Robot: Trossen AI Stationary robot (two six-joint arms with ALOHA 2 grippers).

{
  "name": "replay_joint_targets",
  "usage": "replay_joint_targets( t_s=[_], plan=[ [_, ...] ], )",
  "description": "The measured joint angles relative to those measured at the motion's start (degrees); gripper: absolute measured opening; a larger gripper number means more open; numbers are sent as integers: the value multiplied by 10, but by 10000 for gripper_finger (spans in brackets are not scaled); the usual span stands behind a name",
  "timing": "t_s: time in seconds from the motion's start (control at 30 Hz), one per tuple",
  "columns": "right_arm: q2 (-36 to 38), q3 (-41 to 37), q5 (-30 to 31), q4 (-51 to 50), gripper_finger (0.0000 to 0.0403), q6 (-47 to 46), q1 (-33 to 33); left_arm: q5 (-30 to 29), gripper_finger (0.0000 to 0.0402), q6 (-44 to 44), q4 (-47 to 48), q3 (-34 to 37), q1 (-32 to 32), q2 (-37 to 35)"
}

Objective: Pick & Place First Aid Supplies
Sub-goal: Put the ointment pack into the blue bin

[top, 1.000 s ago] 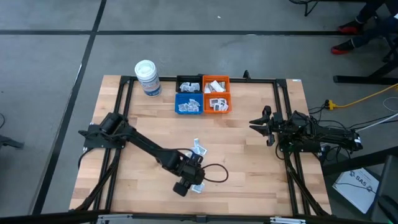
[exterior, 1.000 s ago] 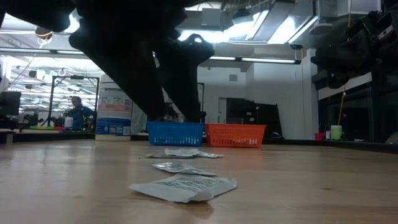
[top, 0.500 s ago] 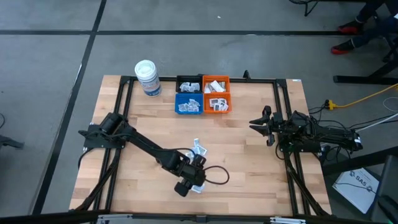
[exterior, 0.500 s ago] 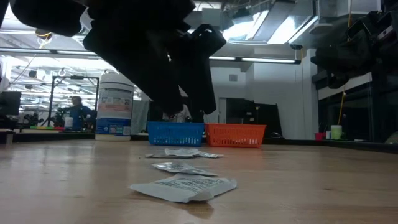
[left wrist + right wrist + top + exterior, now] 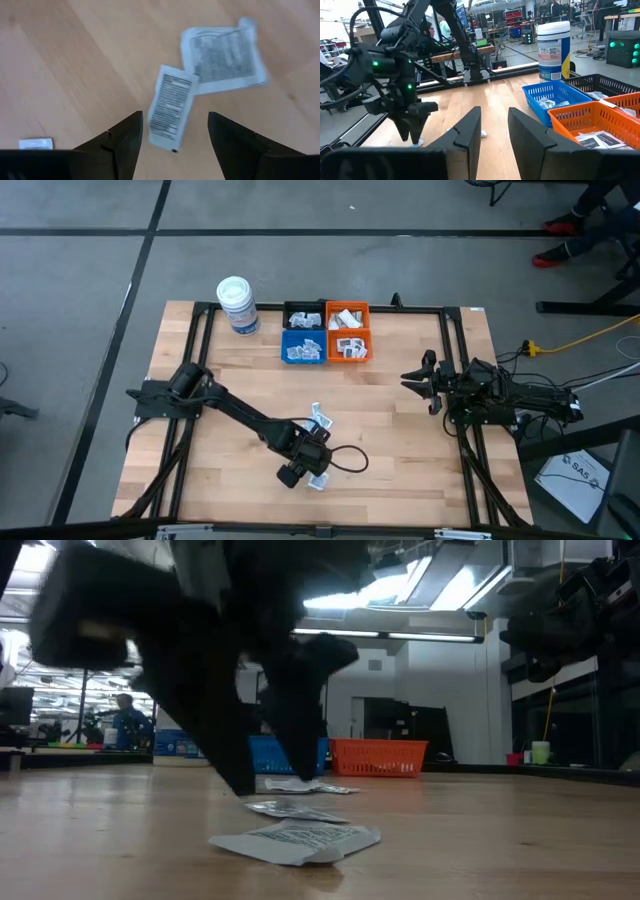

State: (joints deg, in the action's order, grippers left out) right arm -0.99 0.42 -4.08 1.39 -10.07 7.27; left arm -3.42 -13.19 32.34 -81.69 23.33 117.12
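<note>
Three first aid sachets lie flat on the wooden table near its front middle. In the left wrist view a narrow sachet overlaps the edge of a wider one; a small one lies apart. My left gripper is open and points steeply down, a finger on either side of the narrow sachet's near end, just above it. The low view shows the gripper low over the sachets. My right gripper waits open at the table's right side, level, with nothing in it.
Blue, orange and black bins holding sachets stand at the far middle. A white lidded tub stands to their left. A black frame rail runs around the table. Bare wood lies between the bins and the sachets.
My left gripper has come down toward the sachets near the front middle and has rolled about its own axis, so its fingers now stand on either side of the narrow sachet. The sachets have not moved.
</note>
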Motion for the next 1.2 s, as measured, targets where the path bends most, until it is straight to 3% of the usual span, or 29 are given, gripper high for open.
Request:
replay_joint_targets(
  t_s=[0.4, 0.53, 0.8, 0.97, 1.03, 1.2],
  plan=[
    [0, 0, 0, 0, 100, 0, 0, 16, 209, -1, -5, -3, -10, 44],
    [0, 0, 0, 0, 100, 0, 0, 33, 162, 11, 0, -3, -11, 45],
    [0, 0, 0, 0, 100, 0, 0, 76, 20, 30, 8, -2, -10, 46],
    [0, 0, 0, 0, 100, 0, 0, 92, 3, 77, 7, -1, -11, 45],
    [0, 0, 0, 0, 100, 0, 0, 122, 2, 108, 0, 0, -19, 43],
    [0, 0, 0, 0, 100, 0, 0, 272, 2, 154, -23, 5, -37, 26]
  ],
)
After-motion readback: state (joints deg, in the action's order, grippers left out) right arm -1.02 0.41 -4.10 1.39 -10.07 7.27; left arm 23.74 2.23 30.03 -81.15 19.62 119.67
